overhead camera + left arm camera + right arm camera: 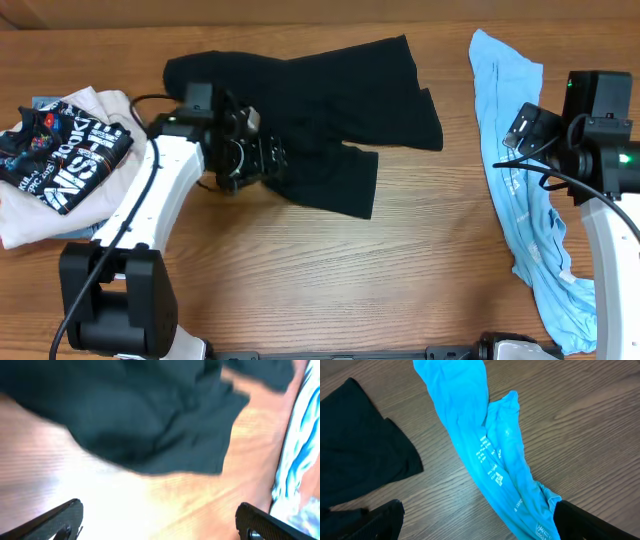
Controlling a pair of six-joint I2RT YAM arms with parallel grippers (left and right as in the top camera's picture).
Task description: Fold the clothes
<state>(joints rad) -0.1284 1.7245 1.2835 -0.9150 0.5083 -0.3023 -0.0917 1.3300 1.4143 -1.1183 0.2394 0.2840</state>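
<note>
Seen from overhead, the black garment lies spread but rumpled on the wooden worktop, reaching from the centre toward 12 o'clock, with one flap hanging down toward 6 o'clock; the light blue garment lies as a long crumpled strip at 3 o'clock, running from the far edge toward 5 o'clock, well apart from the black one; at 9 o'clock a printed black shirt sits folded on top of a pale garment.

The left end effector hovers at the black garment's 8 o'clock edge; in its wrist view the two fingers stand wide apart with only bare wood between them, so it is open and grips nothing; that view is blurred, but the dark cloth seems to lie just beyond the fingertips, toward 12 o'clock, not touching them.

The right end effector is above the blue strip's upper half; its fingers too are spread wide and hold nothing; in its wrist view the blue cloth runs from 12 o'clock down to 5 o'clock, passing close to the right-hand finger, with small white lettering along one fold; a corner of the black garment shows at 9 o'clock of that view, apart from the blue cloth.
</note>
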